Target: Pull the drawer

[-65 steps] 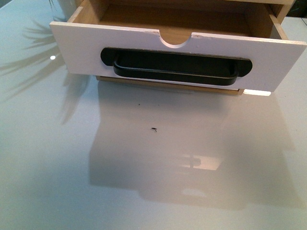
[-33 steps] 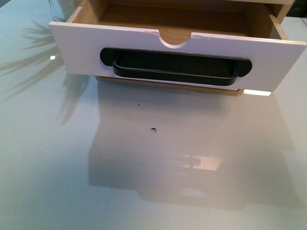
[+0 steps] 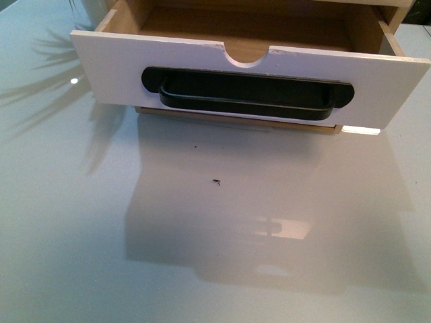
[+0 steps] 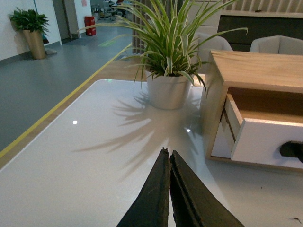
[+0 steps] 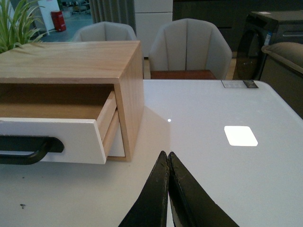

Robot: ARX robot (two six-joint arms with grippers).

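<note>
The white drawer (image 3: 114, 67) with a black bar handle (image 3: 246, 97) and a semicircular notch stands pulled out of its light wood cabinet (image 5: 71, 59), its bare wooden inside showing. From the left wrist the drawer (image 4: 265, 139) is to one side, from the right wrist the drawer (image 5: 71, 139) with the handle end (image 5: 28, 147). My left gripper (image 4: 168, 153) is shut and empty over the white table, well off the drawer's left end. My right gripper (image 5: 167, 155) is shut and empty, off the cabinet's right side. Neither arm appears in the front view.
A potted spider plant (image 4: 168, 87) stands on the white glossy table (image 3: 215, 256) beside the cabinet's left side. Grey chairs (image 5: 189, 45) sit beyond the table's far edge. A plain white lower drawer front (image 4: 222, 139) sits under the open one. A small dark speck (image 3: 216, 181) lies on the table.
</note>
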